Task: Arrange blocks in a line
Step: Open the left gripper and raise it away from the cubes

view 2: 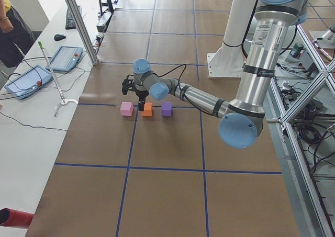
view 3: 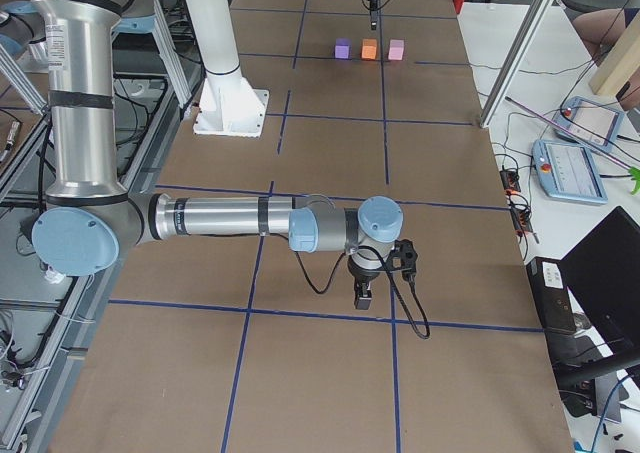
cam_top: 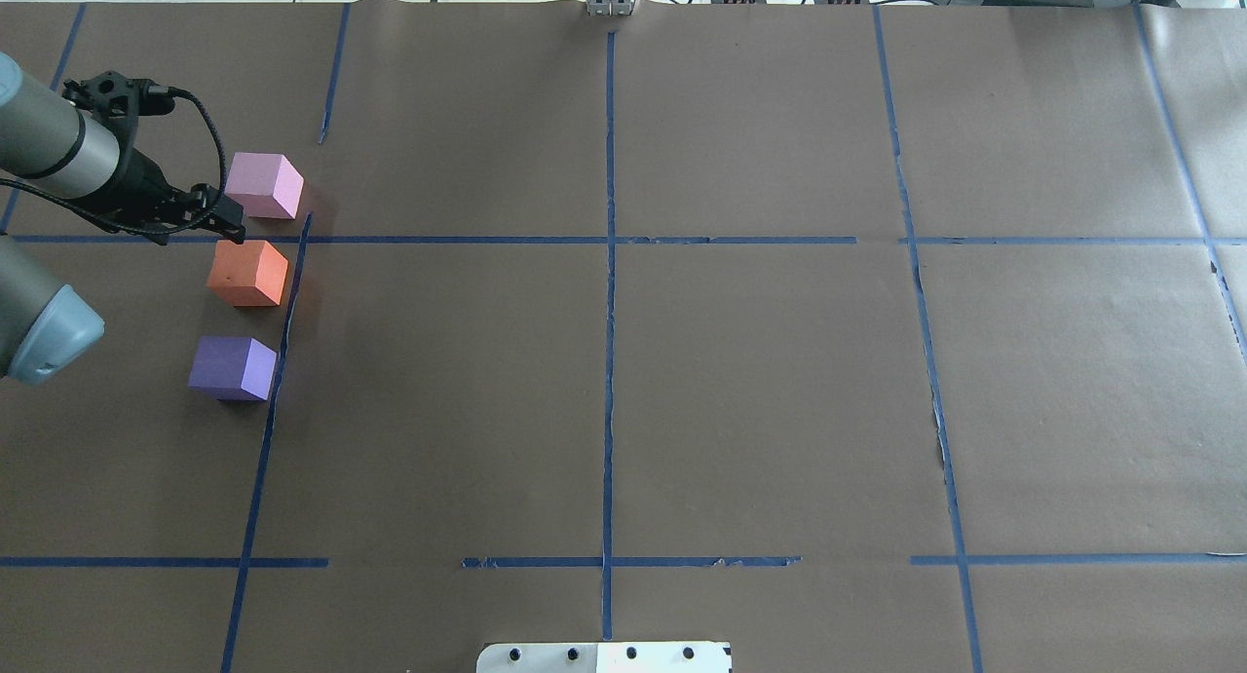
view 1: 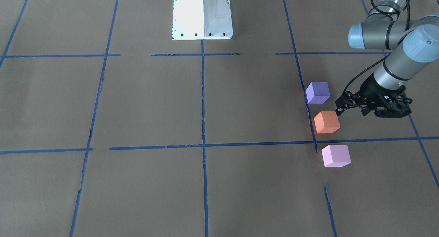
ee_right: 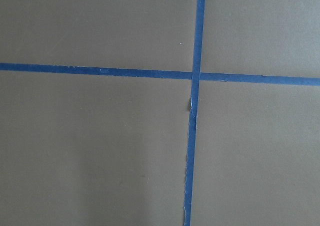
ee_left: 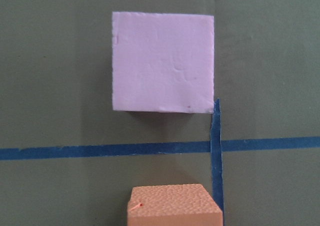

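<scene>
Brown paper (cam_top: pixel 760 381) is covering the whole table, with blue tape lines (cam_top: pixel 610 361) running across it in a grid. Bright, even light is washing over everything. A white side bench (view 2: pixel 26 143) is sitting along one edge, holding tablet-style pendants (view 2: pixel 67 58) and a keyboard (view 2: pixel 70 18), and aluminium posts (view 2: pixel 78 22) are standing right beside it.

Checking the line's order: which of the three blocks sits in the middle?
The orange block, flanked by the pale pink block and the violet block, gaps either side.
</scene>
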Motion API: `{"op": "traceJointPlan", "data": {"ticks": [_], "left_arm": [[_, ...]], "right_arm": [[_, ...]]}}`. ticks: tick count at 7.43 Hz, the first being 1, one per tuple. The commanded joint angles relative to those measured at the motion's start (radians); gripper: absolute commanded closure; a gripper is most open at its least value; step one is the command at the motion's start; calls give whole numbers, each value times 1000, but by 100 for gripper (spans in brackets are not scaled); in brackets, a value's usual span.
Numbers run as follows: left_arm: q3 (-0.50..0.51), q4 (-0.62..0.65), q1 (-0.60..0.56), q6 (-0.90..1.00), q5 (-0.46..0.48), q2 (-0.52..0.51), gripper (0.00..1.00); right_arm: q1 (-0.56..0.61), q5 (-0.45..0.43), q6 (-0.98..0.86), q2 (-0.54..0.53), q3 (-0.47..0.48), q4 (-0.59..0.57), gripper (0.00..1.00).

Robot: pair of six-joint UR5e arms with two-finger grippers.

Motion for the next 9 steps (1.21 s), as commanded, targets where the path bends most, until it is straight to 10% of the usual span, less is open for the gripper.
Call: {"op": "traceJointPlan", "data": {"ticks": [1, 4, 9], "left_arm": [[-55, 144, -90, 85, -1, -6, 0], [-86, 295, -255, 375, -10, -8, 0], [175, 301, -555, 873, -160, 40, 1]], "right_arm": [[0, 0, 0, 0, 0, -2, 0], [0, 0, 0, 0, 0, 0, 0], [0, 0, 0, 0, 0, 0, 0]]}}
